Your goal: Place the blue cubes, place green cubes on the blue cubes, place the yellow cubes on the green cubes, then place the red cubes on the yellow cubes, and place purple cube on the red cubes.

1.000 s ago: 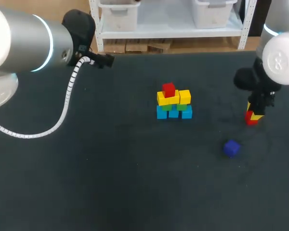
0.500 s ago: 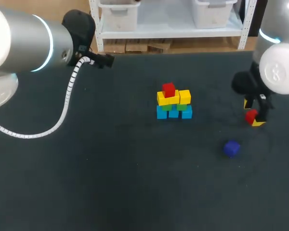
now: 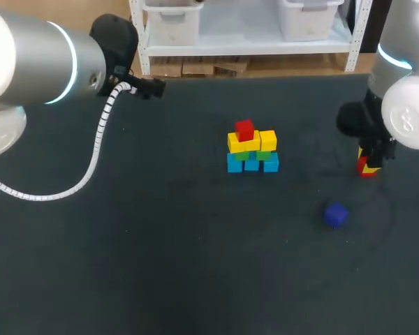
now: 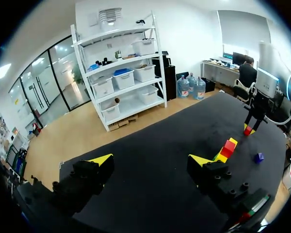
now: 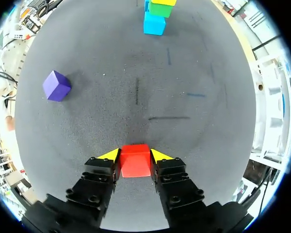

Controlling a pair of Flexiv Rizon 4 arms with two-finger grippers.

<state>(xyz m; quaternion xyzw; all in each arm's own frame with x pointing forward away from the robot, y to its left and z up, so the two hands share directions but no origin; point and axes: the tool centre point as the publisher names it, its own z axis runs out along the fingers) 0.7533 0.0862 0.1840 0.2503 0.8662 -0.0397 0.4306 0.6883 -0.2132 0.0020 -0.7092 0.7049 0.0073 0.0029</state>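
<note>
My right gripper (image 5: 135, 158) is pinching a red cube (image 5: 135, 161), one yellow tip pressed against each side. In the head view this pair sits at the right edge of the frame, just above mid-height, low over the dark table (image 3: 160, 244). I cannot tell whether the cube is clear of the surface.

Ahead of the fingers and off to one side lies the purple cube (image 5: 56, 85). In the head view it rests alone, lower right of centre. Further ahead stands the stack (image 3: 252, 148), just above the centre of the head view. It has blue cubes (image 3: 235, 165) at the base, green cubes (image 3: 264, 156) on them and yellow cubes (image 3: 267, 139) above. One placed red cube (image 3: 244, 130) sits on the left part of the yellow layer.

My left gripper (image 4: 150, 162) is spread wide with nothing between its fingers. It is parked at the upper left of the head view, well apart from everything.

I judge this to be the red layer, with the second red cube in hand. Next I need to carry it leftward across the frame to the stack. It should come down squarely on the bare right-hand yellow cube, beside the placed red cube, without nudging the tower. The purple cube would follow.
</note>
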